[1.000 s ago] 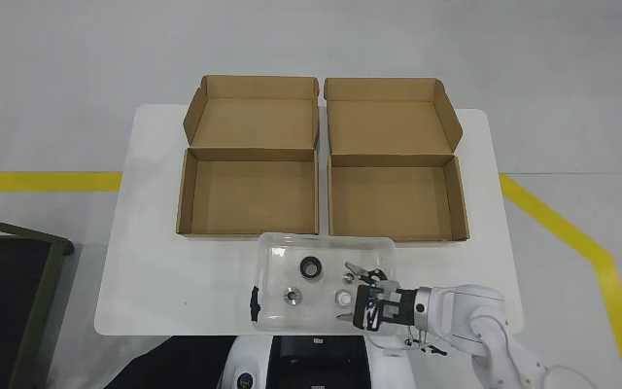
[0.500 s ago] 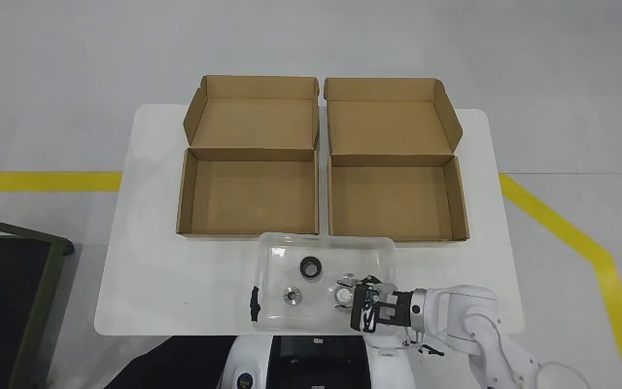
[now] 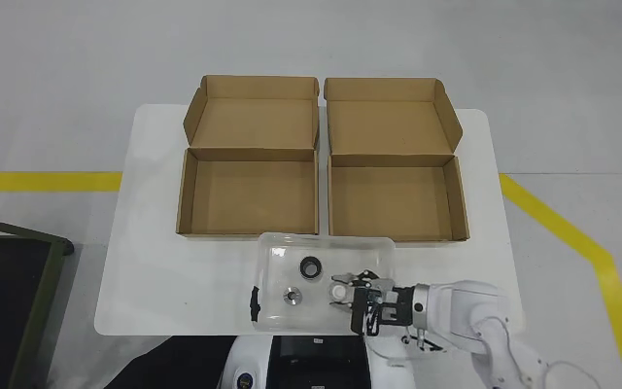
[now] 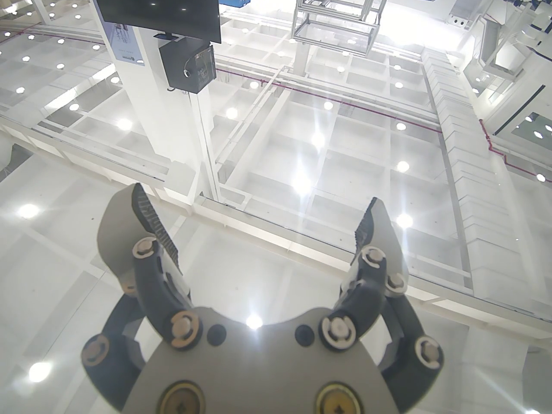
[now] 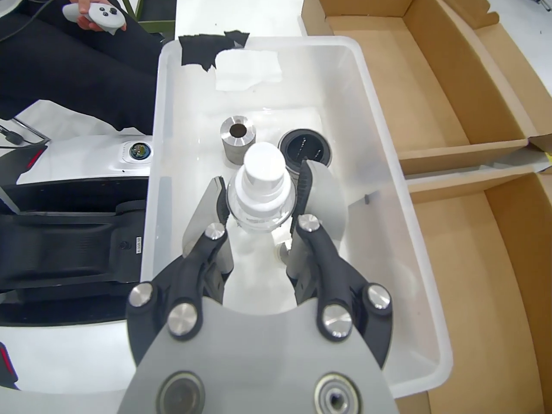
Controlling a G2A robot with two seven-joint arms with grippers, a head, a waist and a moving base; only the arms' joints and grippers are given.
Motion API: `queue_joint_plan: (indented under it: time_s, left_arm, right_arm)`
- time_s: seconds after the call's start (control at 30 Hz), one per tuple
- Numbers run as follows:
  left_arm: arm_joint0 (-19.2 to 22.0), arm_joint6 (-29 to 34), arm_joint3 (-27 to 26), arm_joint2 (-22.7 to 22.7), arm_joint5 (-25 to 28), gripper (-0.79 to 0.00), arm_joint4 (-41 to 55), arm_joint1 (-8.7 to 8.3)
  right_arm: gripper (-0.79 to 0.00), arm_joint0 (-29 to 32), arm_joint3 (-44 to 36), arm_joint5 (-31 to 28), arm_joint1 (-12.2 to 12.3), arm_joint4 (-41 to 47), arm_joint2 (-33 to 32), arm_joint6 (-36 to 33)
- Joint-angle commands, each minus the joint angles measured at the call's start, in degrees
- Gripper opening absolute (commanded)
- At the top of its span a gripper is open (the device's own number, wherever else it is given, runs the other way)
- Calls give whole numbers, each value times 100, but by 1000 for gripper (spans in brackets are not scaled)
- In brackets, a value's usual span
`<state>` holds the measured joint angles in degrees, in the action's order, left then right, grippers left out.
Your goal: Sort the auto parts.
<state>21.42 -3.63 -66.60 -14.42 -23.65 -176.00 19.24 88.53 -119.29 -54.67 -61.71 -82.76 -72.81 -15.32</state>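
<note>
The left pincer (image 4: 255, 200) is wide open and holds nothing. On the table (image 3: 146, 272), a clear bin (image 3: 326, 236) sits at 5 o'clock from the left box (image 3: 248, 194) and at 7 o'clock from the right box (image 3: 392, 199). Inside, a metal cylinder (image 3: 291, 296) stands at 7 o'clock from a black ring (image 3: 311, 265). At 3 o'clock from the cylinder, the right pincer (image 5: 261, 176) is closed around a white part (image 3: 342, 289).

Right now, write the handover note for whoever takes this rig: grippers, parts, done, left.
Right gripper: shut on the white stepped part, inside the clear bin.
Left gripper: open, empty, pointing at the ceiling.
Also in the bin: silver cylinder, black ring, small metal piece under the right gripper.
Done: nothing sorted; left box and right box are empty.
Left: take the white part to a box, then the other three; which box takes which is not shown.
</note>
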Motion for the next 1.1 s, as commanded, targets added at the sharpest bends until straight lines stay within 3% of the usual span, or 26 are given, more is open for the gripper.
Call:
queue_joint_plan:
  time_s: [0.0, 0.37, 0.6, 1.07]
  left_arm:
    - [0, 0, 0, 0, 0, 0, 0, 0]
    - [0, 0, 0, 0, 0, 0, 0, 0]
    - [0, 0, 0, 0, 0, 0, 0, 0]
    - [0, 0, 0, 0, 0, 0, 0, 0]
  right_arm:
    - [-785, 5, -81, 32, 4, 187, -37, 150]
    - [-785, -94, -496, 633, 2, 738, -183, 847]
    - [-785, -421, -444, 1185, -66, 1488, -199, 1826]
    - [-785, -1059, -863, 1736, -161, 2293, -270, 2622]
